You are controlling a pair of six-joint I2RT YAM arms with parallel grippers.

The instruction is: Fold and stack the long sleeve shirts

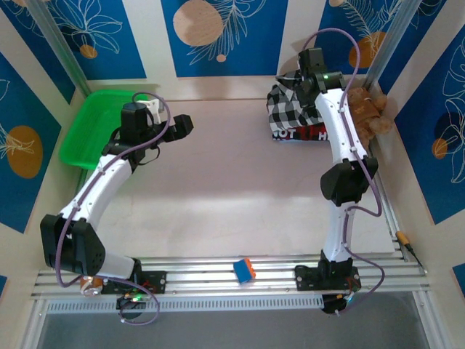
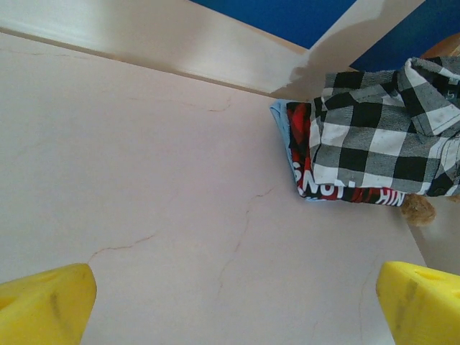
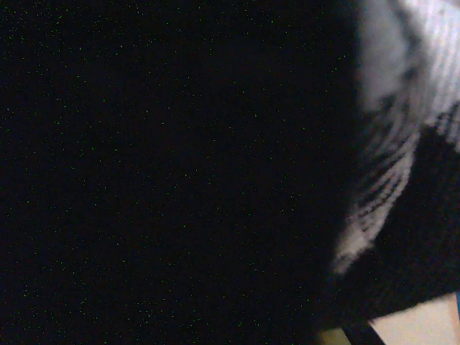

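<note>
Pale table [image 1: 218, 189] under blue leaf-print walls. At its far right corner the black-and-white checked shirt [image 1: 289, 110] lies on top of the red-and-black plaid shirt [image 1: 299, 134]. My right jaws are together, pressed against checked cloth; whether they pinch it I cannot tell. My left jaws stand wide apart above bare table, toward its far left corner.

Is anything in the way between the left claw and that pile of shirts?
Nothing visible. Only bare table lies between the open left gripper and the checked shirt stacked on the red plaid shirt.
</note>
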